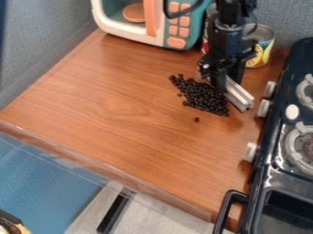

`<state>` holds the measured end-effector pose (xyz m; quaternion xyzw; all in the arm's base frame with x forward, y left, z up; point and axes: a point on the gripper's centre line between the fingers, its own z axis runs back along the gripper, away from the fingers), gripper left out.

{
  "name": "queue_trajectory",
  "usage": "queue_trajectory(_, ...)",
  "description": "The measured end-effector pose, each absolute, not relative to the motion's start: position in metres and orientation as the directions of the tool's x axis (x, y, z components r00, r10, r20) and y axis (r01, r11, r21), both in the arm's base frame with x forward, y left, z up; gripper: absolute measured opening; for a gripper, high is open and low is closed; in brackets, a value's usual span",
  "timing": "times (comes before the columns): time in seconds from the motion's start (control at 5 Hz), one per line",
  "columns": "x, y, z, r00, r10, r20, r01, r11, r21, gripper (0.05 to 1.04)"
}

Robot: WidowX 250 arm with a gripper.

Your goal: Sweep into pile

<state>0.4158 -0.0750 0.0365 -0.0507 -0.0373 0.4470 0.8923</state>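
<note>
Between toy microwave [160,27] and stove [267,171], dark beans [200,95], hand [220,82] tight on silvery bar [240,97], yellow can [261,54] close behind

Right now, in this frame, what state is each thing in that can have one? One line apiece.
Gripper: closed on the silver bar.
Silver bar: held, lying slantwise along the edge of the beans.
Dark beans: mostly bunched in one patch, with a stray apart from it.
Yellow-labelled can: upright.
Toy microwave: upright; door open or shut, cannot tell.
Stove knob: setting cannot be told.
</note>
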Motion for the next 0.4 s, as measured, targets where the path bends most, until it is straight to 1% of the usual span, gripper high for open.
queue_trajectory(0.4,0.4320,-0.0828,0.0276,0.586,0.809,0.035,-0.802,0.586,-0.116,0.368)
